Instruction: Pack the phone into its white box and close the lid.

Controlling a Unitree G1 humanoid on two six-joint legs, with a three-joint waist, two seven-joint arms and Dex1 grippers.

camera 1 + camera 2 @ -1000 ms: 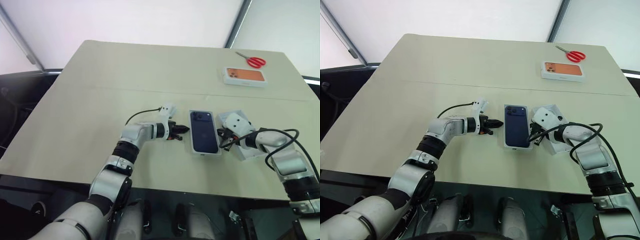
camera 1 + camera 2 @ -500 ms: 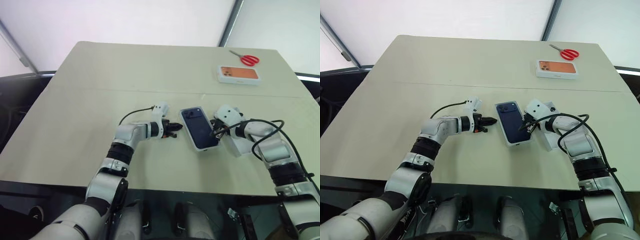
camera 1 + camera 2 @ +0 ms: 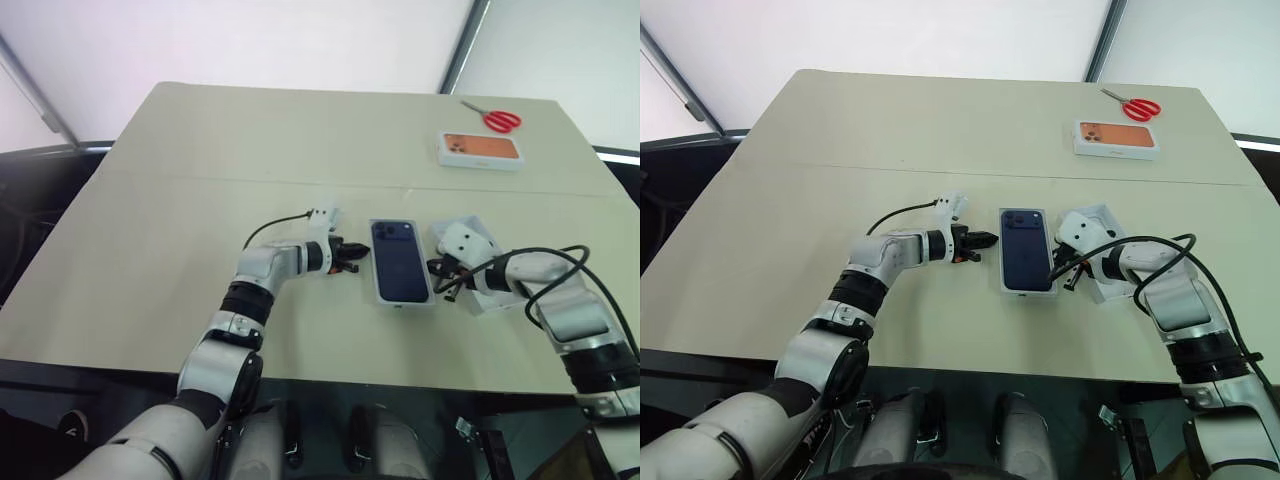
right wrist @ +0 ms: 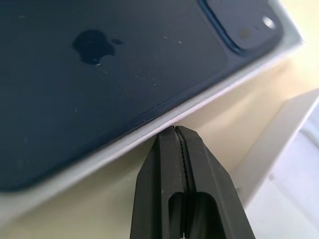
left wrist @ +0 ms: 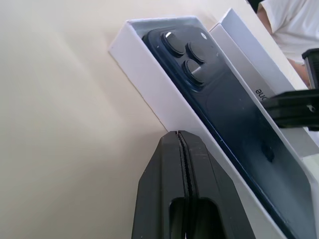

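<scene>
The dark blue phone [image 3: 401, 262] lies camera side up inside the white box [image 5: 160, 97], at the table's middle near the front. My left gripper [image 3: 357, 257] is shut and empty, its tips right at the box's left long wall; whether they touch is unclear. My right gripper [image 3: 441, 276] is also shut and empty, with its tips close against the box's right wall [image 4: 94, 162]. The lid [image 3: 492, 296] lies open side up just right of the box, partly under my right wrist.
A box printed with an orange phone [image 3: 480, 150] lies at the far right, with red-handled scissors [image 3: 497, 120] behind it. The table's front edge [image 3: 330, 378] runs close below both arms. The table's left half is bare.
Half a second ago the box with the phone sat skewed, its far end swung left; now it lies straight again. My right gripper has drawn back a little to the right.
</scene>
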